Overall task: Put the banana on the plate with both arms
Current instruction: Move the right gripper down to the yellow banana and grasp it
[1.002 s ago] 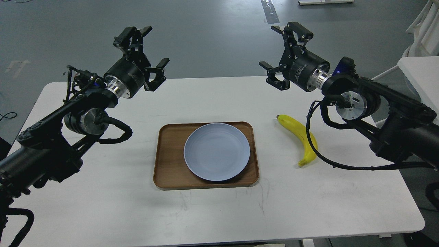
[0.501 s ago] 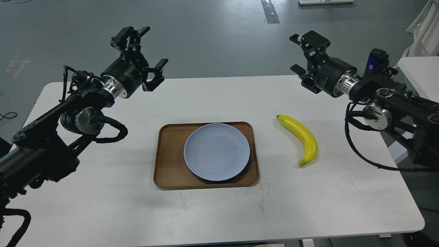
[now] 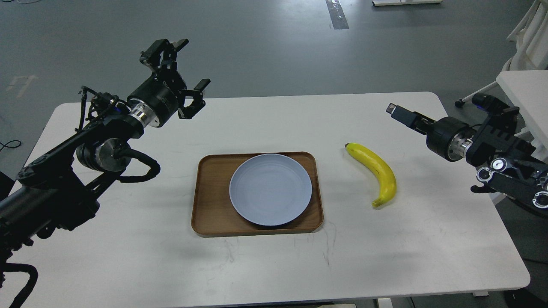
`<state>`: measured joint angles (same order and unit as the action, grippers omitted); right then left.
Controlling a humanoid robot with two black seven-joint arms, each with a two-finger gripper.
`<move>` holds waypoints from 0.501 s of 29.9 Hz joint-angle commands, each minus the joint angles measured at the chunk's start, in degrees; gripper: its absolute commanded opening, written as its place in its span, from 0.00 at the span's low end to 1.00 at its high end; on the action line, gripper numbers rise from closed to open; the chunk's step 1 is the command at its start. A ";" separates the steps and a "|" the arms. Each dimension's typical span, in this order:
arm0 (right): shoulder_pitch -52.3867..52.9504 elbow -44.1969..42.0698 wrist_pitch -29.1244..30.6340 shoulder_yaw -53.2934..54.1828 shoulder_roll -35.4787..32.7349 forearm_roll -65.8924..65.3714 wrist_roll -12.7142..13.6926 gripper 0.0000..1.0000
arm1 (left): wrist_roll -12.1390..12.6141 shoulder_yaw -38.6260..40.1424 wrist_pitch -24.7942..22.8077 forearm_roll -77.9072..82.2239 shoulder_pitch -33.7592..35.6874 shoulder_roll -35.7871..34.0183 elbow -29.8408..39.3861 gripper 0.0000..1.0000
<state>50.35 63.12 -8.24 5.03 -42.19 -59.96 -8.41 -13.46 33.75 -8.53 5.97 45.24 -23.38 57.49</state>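
Observation:
The yellow banana (image 3: 376,171) lies on the white table, right of the tray, its dark stem tip pointing far-left. The pale blue-grey plate (image 3: 270,189) sits empty in the brown wooden tray (image 3: 209,192). My left gripper (image 3: 193,63) is open and empty, held high over the table's far left, well away from the plate. My right gripper (image 3: 398,112) hangs over the table's right side, beyond and right of the banana and apart from it. It is seen edge-on, so its fingers cannot be told apart.
The white table (image 3: 128,256) carries only the tray, plate and banana. A white piece of furniture (image 3: 524,85) stands close behind my right arm at the right edge. Grey floor lies beyond the table's far edge.
My right arm has swung right and down, away from above the banana, and its gripper has turned edge-on. My left arm has barely moved.

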 commanded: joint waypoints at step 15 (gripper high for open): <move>-0.16 -2.21 -0.19 -11.97 2.63 -3.58 -1.00 0.90 | -0.43 0.00 0.09 0.18 -0.41 -0.43 -0.01 0.98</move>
<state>50.18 60.91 -8.45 -6.05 -40.14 -63.54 -8.91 -13.69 33.75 -8.44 6.14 44.90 -23.57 57.48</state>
